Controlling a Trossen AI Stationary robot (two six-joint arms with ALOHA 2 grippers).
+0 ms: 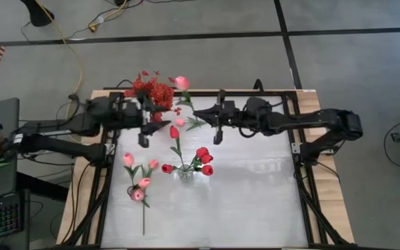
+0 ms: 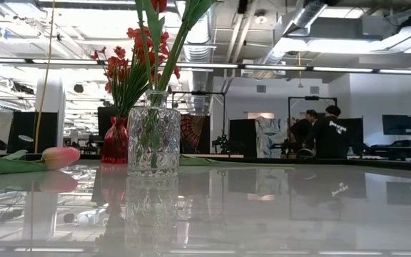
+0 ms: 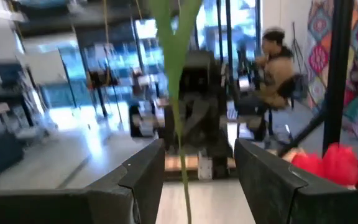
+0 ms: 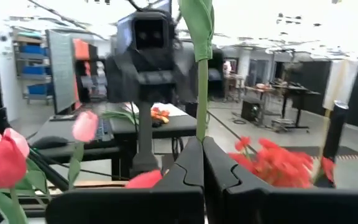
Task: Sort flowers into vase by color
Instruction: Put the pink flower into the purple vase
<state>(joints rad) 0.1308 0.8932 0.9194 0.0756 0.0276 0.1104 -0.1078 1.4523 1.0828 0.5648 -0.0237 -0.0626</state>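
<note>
Pinches the long thin green stem (image 4: 202,93) of a flower with the right claw (image 4: 202,149), fingers pressed tight together on it, up over the back half of the shiny white table (image 1: 255,201). Faces the left claw (image 3: 199,149) from the other side, fingers part open and holding nothing, with that same stem showing in the gap between them. Can tell from above that a pink tulip bud tops this stem. In the middle of the table, keeps red tulip buds (image 1: 204,160) in a clear bumpy glass vase (image 2: 154,132). Near the back edge, keeps bushy red blossoms (image 1: 155,89) in a small red glass vase (image 2: 115,140). Leaves pink tulips (image 1: 137,184) lying flat on the table, left of the clear vase.
</note>
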